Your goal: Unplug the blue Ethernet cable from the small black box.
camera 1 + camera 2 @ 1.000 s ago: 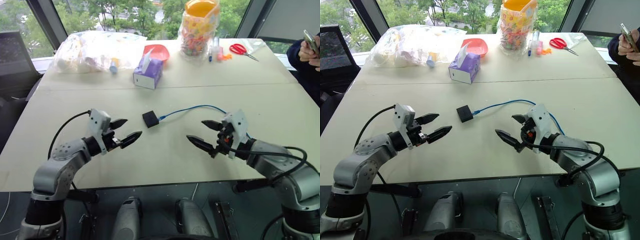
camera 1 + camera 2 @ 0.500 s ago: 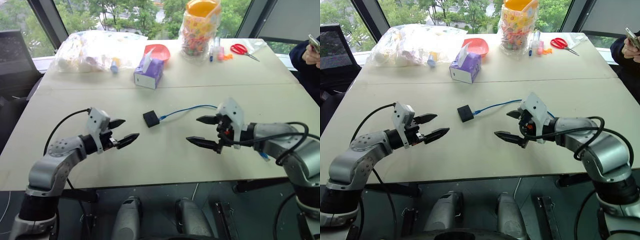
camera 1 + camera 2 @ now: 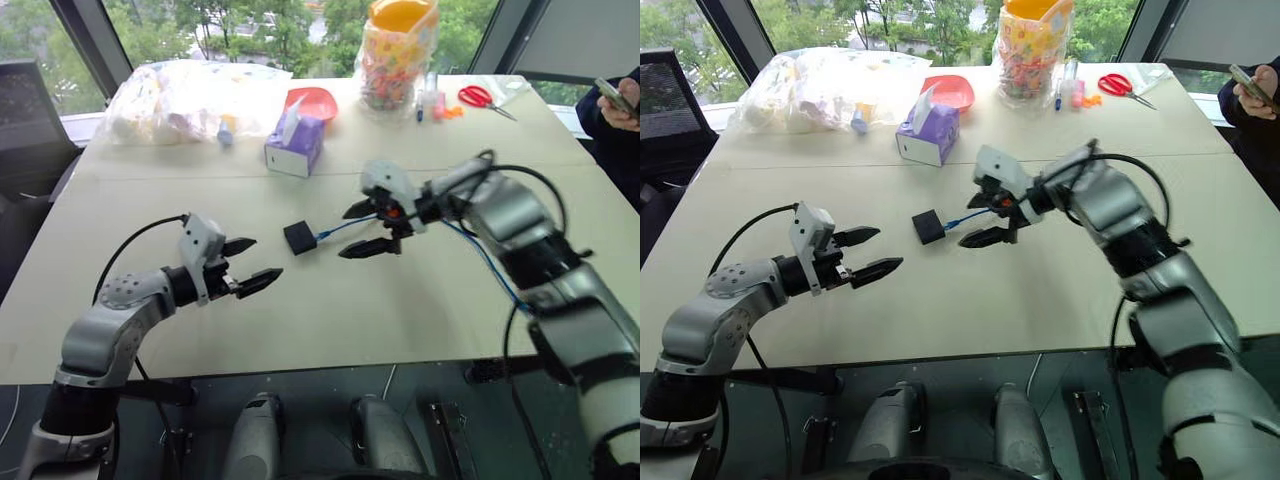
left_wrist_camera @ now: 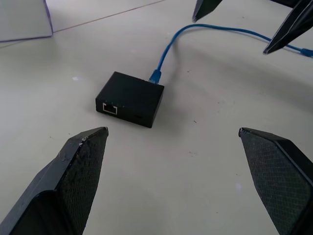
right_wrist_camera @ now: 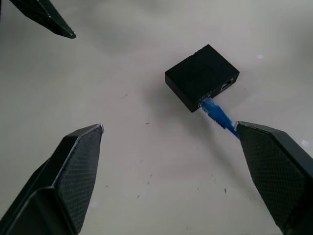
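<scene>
I see the small black box (image 3: 300,237) lying flat mid-worktop (image 3: 330,310), with the blue Ethernet cable (image 4: 168,46) still plugged into one side and trailing off toward my right. My right gripper (image 3: 366,228) hangs just beside the plug, fingers (image 5: 73,171) spread wide and holding nothing, the cable running below one of them. My left gripper (image 3: 250,263) sits near the box on its other side, fingers apart and empty too.
</scene>
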{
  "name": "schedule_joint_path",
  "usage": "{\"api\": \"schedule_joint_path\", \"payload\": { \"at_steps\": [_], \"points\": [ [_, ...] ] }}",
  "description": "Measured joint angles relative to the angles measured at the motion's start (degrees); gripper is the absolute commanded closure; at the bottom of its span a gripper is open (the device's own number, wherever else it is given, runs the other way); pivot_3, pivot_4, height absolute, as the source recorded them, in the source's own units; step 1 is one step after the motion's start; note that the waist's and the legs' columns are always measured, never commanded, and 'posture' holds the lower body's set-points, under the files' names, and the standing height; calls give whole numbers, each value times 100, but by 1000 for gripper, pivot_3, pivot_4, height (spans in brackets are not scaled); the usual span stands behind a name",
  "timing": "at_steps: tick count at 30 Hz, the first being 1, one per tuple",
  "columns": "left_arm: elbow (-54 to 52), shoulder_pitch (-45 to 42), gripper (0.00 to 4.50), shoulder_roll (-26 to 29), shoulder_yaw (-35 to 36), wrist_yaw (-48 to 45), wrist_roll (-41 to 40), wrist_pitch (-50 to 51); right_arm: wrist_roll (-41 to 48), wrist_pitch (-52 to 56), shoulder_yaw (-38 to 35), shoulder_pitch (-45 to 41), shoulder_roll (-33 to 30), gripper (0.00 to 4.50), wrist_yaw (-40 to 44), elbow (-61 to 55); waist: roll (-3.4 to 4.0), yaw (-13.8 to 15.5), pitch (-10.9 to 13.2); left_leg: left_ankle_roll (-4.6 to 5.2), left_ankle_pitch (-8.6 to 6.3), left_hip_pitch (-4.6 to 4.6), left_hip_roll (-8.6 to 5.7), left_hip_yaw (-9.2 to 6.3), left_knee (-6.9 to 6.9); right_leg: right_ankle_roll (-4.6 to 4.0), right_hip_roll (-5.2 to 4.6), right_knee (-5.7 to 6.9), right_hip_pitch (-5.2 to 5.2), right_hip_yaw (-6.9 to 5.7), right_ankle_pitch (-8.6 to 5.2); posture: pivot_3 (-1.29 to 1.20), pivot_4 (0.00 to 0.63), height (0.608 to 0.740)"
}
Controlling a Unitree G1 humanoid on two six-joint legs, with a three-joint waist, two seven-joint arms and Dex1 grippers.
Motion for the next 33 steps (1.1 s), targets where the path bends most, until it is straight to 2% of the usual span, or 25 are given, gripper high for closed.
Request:
{"api": "schedule_joint_path", "payload": {
  "at_steps": [7, 12, 15, 22, 28, 31, 33],
  "points": [
    [-364, 360, 40, -9, 168, 189, 39, -17, -1309, -1806, 307, -1118, 1373, 0, 62, 3359, 2, 16, 1, -1, 0, -2, 0, 1, -3, 6, 1, 5, -1, -3, 3, 0, 150, 735],
    [-536, 576, 40, 50, 254, 304, 47, -17, -2031, -2608, 304, -1318, 1802, 0, -357, 4683, 3, -7, 2, -2, 0, 0, 0, 2, -3, 5, 0, 6, 0, -2, 3, 0, 150, 735],
    [-648, 628, 0, 57, 269, 380, 49, -17, -2275, -2787, 208, -1463, 2024, 856, -494, 4990, 3, -36, 2, -5, 1, 16, 1, 1, -6, 4, 1, 17, 5, -2, 3, 0, 150, 735],
    [-744, 779, 0, 116, 413, 422, 50, -18, -2518, -2843, -166, -1504, 2337, 4488, -512, 5188, 4, -124, 1, -16, 8, 31, 2, -2, -8, 0, 2, 39, 8, -2, 0, 0, 150, 735],
    [-385, 448, 0, 350, 412, 147, 19, 53, -2746, -3143, -266, -1335, 2371, 4488, -670, 4862, 4, -160, 1, -16, 8, 28, 2, -3, -10, 7, 2, 56, -3, -2, 3, 0, 150, 735],
    [-199, 189, 0, 462, 410, -154, -314, 405, -2873, -3797, -310, -740, 2045, 4488, -1337, 3900, 4, -138, 2, -18, 9, 22, -1, -4, -9, 14, 1, 60, -5, -1, 3, 0, 150, 735],
    [-7, -43, 0, 514, 406, -369, -587, 739, -3013, -4046, -430, -52, 1624, 4488, -1945, 2741, 3, -94, 2, -18, 9, 19, -2, -6, -9, 23, 0, 62, -5, -1, 4, 0, 150, 735]
  ]
}}
